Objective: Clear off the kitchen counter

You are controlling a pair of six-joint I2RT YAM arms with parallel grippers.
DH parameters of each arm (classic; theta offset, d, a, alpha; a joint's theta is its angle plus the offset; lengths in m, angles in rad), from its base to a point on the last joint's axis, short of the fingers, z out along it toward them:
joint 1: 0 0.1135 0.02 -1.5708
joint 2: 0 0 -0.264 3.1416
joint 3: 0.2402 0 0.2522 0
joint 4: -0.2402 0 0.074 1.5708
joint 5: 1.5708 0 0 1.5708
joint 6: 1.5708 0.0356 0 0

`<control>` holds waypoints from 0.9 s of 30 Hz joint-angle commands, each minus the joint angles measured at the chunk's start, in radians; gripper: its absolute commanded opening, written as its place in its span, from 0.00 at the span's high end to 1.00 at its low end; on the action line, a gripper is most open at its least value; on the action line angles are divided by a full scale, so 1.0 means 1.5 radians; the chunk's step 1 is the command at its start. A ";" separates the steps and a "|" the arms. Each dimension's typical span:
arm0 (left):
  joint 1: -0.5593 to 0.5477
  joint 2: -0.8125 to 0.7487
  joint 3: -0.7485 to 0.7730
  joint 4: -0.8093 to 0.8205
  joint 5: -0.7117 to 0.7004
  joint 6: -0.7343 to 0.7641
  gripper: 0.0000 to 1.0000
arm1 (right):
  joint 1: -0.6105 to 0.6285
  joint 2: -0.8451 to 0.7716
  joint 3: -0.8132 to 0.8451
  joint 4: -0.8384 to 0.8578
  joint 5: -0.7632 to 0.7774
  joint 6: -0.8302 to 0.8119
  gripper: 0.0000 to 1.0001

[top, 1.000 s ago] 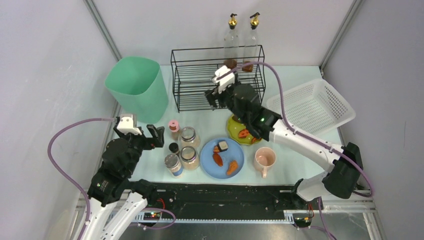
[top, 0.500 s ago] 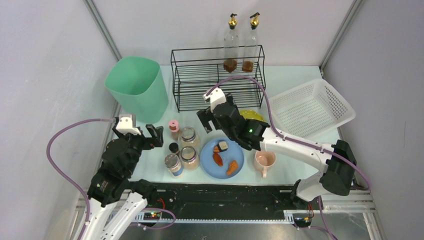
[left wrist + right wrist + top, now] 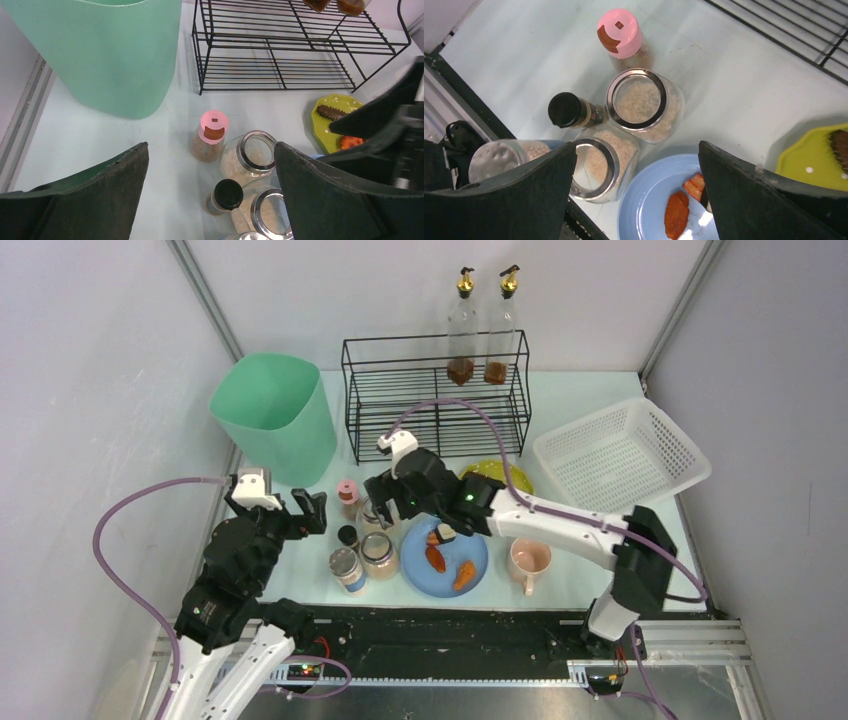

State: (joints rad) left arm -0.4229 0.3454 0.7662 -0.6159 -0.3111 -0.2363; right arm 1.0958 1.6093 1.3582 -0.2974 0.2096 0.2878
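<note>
No lettering, label or number is legible on anything.

A green bin (image 3: 272, 415), black wire rack (image 3: 435, 395) and two oil bottles (image 3: 462, 335) are standing far back, a white basket (image 3: 620, 455) is sitting right, and glass jars (image 3: 642, 102), a blue plate (image 3: 417, 568) and pink mug (image 3: 529, 559) are sitting near.

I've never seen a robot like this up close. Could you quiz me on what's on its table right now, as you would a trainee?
1. True or false: the right gripper is open, above the jars.
2. What lies on the blue plate? A) spoons B) food pieces C) nothing
3. How many gold-topped bottles are in view?
Key: 1 true; 2 B; 3 two.
</note>
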 commanded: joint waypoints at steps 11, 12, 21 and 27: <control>0.005 -0.005 -0.001 0.015 0.002 -0.005 0.02 | 0.001 0.203 0.200 -0.089 0.012 0.027 0.06; 0.005 -0.006 -0.001 0.015 0.002 -0.005 0.02 | 0.002 0.219 0.213 -0.091 0.015 0.027 0.06; 0.004 -0.008 0.000 0.014 0.003 -0.005 0.02 | 0.013 0.298 0.284 -0.135 0.059 0.024 0.06; 0.006 -0.011 -0.001 0.014 0.003 -0.005 0.02 | 0.017 0.318 0.295 -0.145 0.078 0.024 0.07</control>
State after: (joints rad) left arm -0.4229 0.3382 0.7662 -0.6159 -0.3099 -0.2363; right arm 1.1137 2.0735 1.7527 -0.4931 0.2878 0.3210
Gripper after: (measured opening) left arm 0.984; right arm 0.937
